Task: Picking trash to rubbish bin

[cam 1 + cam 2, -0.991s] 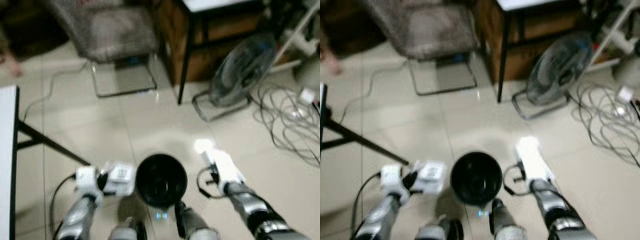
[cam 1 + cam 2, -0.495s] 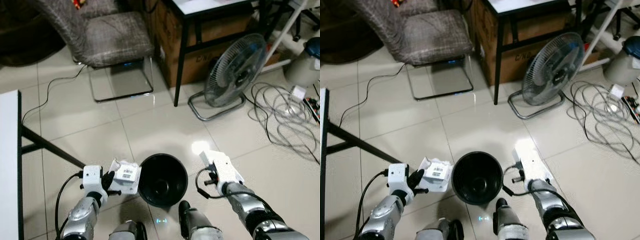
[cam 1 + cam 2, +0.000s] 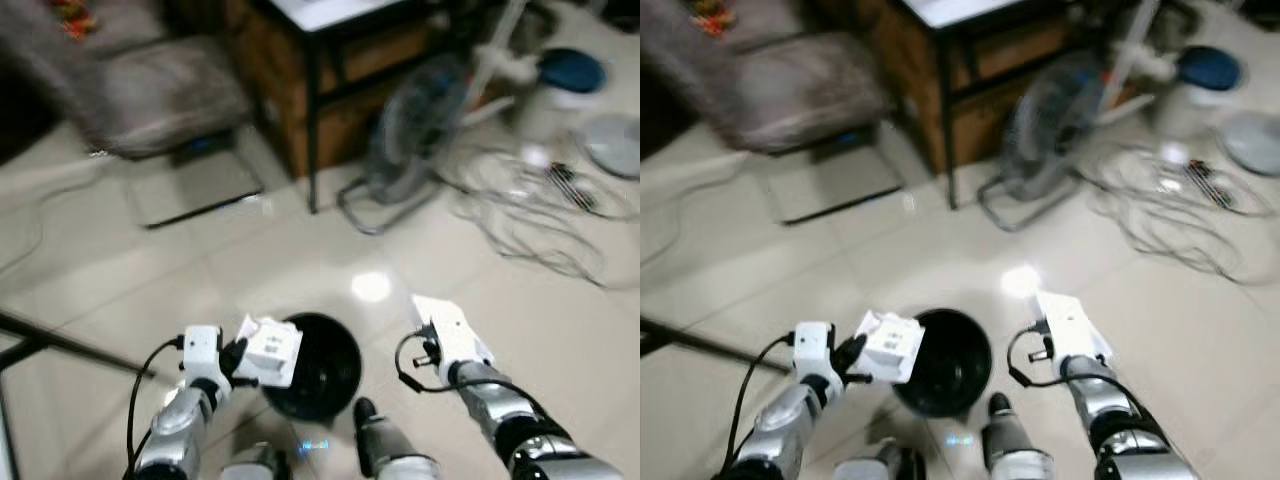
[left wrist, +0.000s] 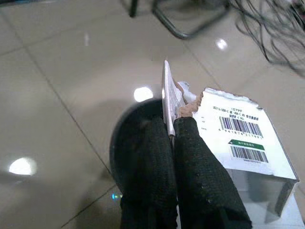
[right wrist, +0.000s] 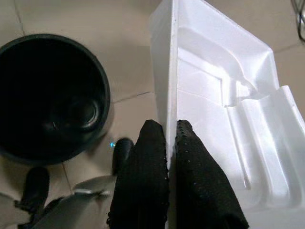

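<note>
Left wrist view: the left gripper (image 4: 172,131) pinches a torn cardboard box (image 4: 238,138) over the bin (image 3: 318,365); light, crushable, edge-held. Right gripper (image 5: 170,138) pinches a thin, bendy plastic tray right of it.

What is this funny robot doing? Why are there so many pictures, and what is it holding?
It is a walking robot with two silver arms. Two pictures come from cameras in its head, looking down at the floor. Two more come from cameras on its wrists, looking along its black fingers. On the tiled floor in front of it stands a round black rubbish bin. The left hand pinches a torn white cardboard box with a barcode, over the bin's edge. The right hand pinches a white plastic packing tray beside the bin. Behind are a chair, a fan and tangled cables.
</note>
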Robot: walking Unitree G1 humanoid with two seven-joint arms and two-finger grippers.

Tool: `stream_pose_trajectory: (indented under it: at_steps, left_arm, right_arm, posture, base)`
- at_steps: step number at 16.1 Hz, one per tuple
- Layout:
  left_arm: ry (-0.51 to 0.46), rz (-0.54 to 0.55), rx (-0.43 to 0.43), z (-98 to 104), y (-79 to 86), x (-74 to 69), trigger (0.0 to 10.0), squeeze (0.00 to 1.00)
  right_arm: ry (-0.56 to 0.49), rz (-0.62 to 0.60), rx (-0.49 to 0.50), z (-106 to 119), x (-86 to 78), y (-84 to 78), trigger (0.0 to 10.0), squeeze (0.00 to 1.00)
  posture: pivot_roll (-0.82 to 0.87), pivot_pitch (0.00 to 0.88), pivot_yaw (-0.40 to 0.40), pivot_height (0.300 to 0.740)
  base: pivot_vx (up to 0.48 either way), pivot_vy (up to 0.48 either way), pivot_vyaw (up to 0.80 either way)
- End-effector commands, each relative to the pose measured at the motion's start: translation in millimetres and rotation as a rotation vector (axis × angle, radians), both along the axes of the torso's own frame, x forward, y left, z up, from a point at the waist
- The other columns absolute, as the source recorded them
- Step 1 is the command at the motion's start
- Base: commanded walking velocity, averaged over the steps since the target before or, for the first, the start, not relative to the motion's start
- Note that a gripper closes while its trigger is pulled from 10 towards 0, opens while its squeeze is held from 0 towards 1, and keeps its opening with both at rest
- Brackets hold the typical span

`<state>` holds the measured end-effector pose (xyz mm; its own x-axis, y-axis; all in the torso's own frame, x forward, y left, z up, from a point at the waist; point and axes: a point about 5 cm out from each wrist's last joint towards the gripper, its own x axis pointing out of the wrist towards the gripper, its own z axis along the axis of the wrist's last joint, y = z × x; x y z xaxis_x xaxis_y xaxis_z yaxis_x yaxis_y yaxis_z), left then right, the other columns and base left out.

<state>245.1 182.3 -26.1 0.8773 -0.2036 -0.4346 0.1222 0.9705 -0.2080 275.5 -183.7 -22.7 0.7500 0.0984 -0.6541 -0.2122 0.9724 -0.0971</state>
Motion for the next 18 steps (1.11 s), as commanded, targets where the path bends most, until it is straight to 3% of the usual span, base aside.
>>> stream_pose_trajectory:
  at_steps: [1, 4, 13, 18]
  left_arm:
    - [0.036, -0.027, 0.000, -6.8, -1.5, -8.8, 0.0, 0.00]
    - [0.045, -0.039, 0.003, -8.1, -4.6, -9.9, 0.0, 0.00]
    - [0.054, -0.063, -0.003, -9.4, -10.0, -12.0, 0.0, 0.00]
    - [0.091, -0.206, -0.018, -14.4, -31.9, -17.3, 0.0, 0.00]
  right_arm:
    - [0.032, -0.009, 0.002, -6.0, -6.9, -1.2, 10.0, 0.00]
    - [0.034, -0.013, 0.003, -6.4, -7.6, -2.4, 10.0, 0.00]
    - [0.034, -0.007, 0.004, -6.3, -7.5, -2.2, 10.0, 0.00]
    - [0.045, -0.013, -0.006, -8.1, -10.3, -6.5, 10.0, 0.00]
  posture:
    - [-0.12, 0.226, 0.058, 0.740]
    - [-0.12, 0.226, 0.058, 0.740]
    - [-0.12, 0.229, 0.054, 0.740]
    - [-0.13, 0.240, 0.058, 0.740]
  base:
    - [0.000, 0.000, -0.76]
    - [0.000, 0.000, -0.65]
    - [0.000, 0.000, 0.00]
    - [0.000, 0.000, 0.00]
